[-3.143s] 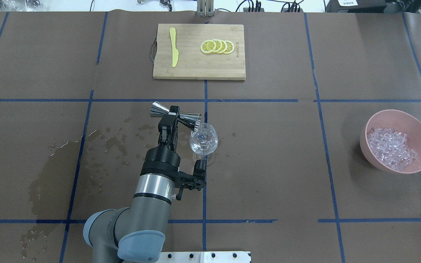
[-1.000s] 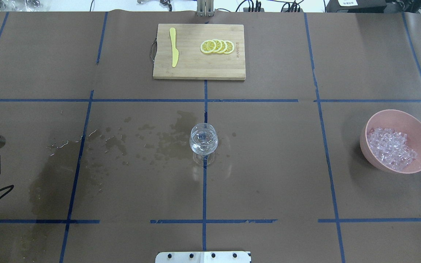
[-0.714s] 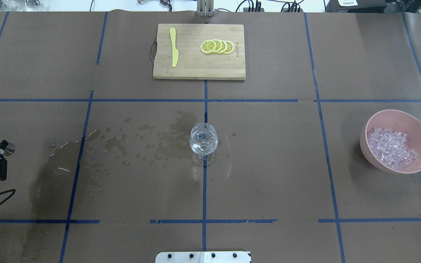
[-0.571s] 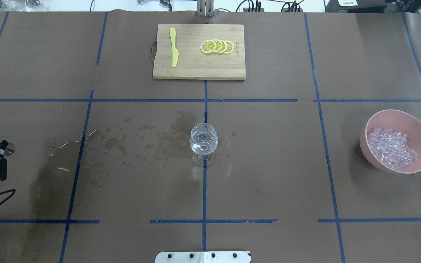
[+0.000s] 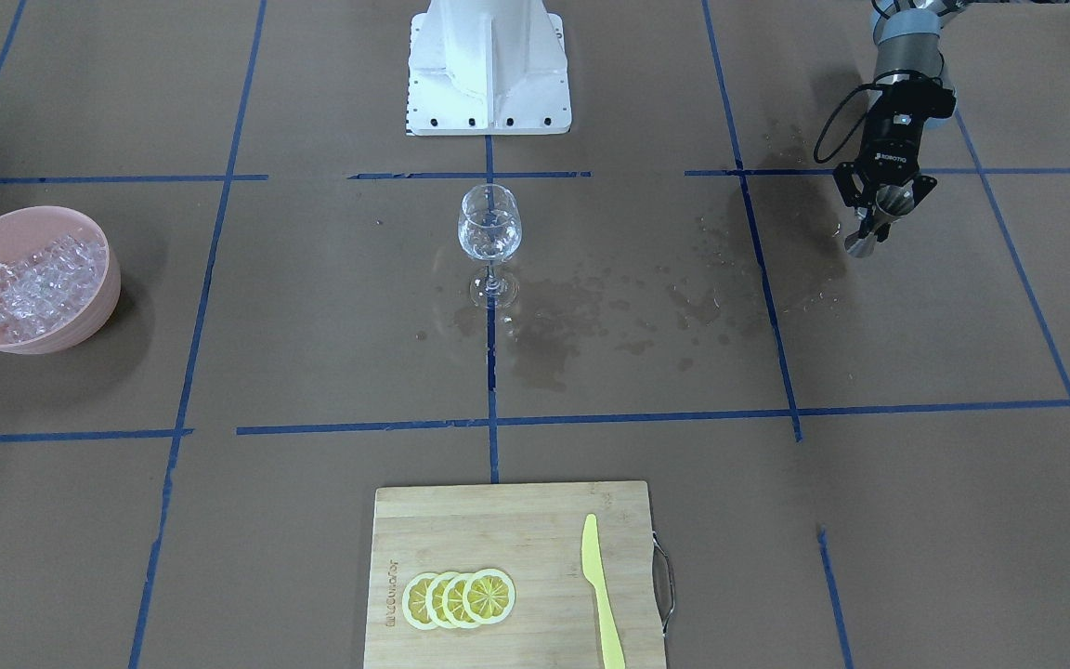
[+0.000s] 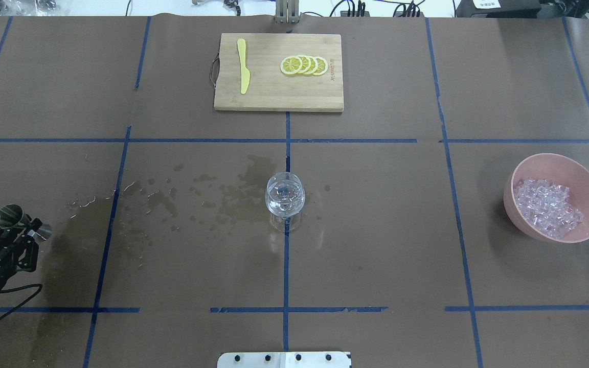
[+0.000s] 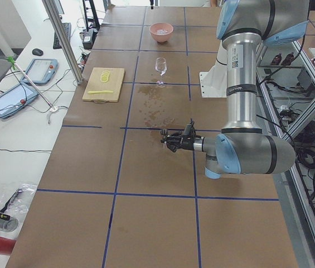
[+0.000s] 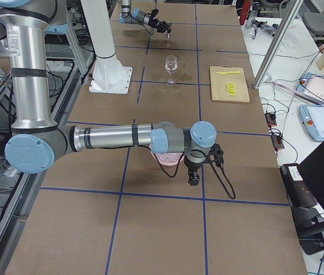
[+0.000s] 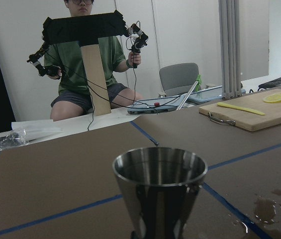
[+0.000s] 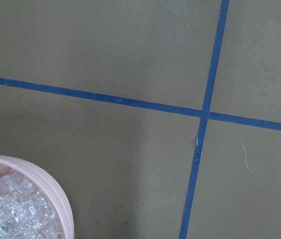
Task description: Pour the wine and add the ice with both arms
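Across the table, front view: my left gripper [image 5: 877,218], out at the table's side, is clamped on a steel jigger [image 5: 866,243]. The wine [image 5: 489,246] sits low in the stemmed glass [image 5: 489,223], mid-table.

Overhead: the ice [image 6: 547,207] lies heaped in a pink bowl [image 6: 573,171], well apart from the glass.

Right side view: my right gripper [image 8: 194,172] hangs near that bowl; it is parted wide.

I judge the cubes hard, light and slippery: pinch one across flat faces, atop the heap.
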`<action>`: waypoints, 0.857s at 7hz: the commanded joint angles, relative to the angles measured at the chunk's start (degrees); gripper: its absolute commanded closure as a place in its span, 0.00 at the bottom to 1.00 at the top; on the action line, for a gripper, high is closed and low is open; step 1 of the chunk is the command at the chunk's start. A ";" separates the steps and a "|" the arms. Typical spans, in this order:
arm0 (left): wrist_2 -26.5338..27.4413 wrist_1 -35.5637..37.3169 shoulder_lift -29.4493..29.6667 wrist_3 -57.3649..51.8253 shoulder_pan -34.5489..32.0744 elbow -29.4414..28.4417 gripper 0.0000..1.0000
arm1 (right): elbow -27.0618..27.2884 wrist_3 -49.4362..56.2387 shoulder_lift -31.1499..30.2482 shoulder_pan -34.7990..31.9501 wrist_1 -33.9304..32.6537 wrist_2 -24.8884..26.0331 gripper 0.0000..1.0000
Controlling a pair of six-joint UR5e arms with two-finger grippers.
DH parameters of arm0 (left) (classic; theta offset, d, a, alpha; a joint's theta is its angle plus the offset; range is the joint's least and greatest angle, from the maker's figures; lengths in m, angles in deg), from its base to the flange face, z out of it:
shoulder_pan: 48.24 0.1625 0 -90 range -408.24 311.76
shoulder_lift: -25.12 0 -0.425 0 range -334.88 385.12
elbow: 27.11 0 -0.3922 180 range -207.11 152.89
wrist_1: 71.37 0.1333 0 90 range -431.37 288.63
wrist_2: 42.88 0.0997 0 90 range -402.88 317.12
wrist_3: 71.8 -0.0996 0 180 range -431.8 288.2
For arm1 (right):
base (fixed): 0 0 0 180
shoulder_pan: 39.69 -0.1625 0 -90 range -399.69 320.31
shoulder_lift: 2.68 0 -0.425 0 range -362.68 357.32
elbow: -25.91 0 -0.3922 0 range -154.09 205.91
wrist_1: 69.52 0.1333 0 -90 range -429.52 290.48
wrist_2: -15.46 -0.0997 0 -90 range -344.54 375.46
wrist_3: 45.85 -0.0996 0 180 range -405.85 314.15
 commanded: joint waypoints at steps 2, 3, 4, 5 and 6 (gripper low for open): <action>0.09 0.38 1.51 2.77 0.82 -1.07 1.00 | 0.15 -0.09 0.00 -0.03 0.05 -0.08 0.00; 0.09 0.38 1.60 3.14 1.08 -1.07 1.00 | 0.32 -0.09 0.00 -0.03 0.06 -0.08 0.00; 0.09 0.38 1.51 3.58 1.17 -1.50 1.00 | 0.50 -0.09 0.00 -0.03 0.06 -0.08 0.00; 0.09 0.38 1.60 4.19 1.43 -2.20 1.00 | 0.50 -0.09 0.00 -0.03 0.06 -0.08 0.00; 0.09 0.38 1.51 4.20 1.52 -2.21 0.95 | 0.59 -0.09 0.00 -0.03 0.06 -0.08 0.00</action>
